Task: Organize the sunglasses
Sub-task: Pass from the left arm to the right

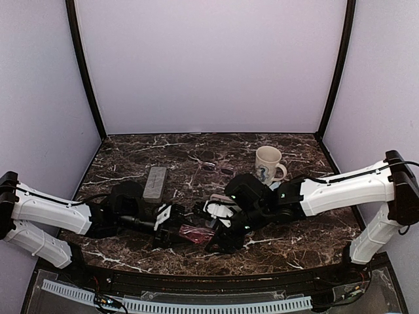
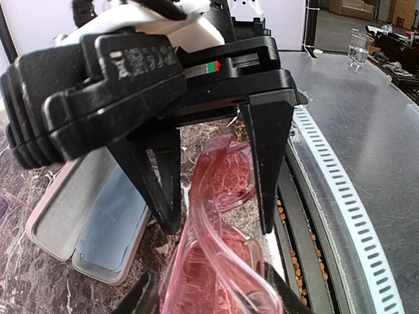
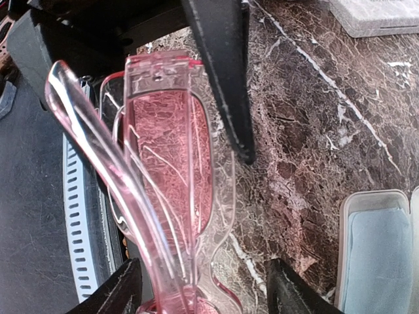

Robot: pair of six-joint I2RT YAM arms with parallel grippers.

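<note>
The left fingers (image 3: 226, 85) are clamping the chunky translucent red-pink sunglasses (image 3: 167, 150). The right fingers (image 2: 267, 163) are straddling them, partly open, not gripping.

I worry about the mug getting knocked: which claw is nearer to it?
Right. The right claw is on the near side of the mug and to its left; the left claw is farther left, beyond the right one.

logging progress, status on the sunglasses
left gripper shut on pink glasses. right gripper open, straddling them. dark pair on table by mug. nothing blocking.
</note>
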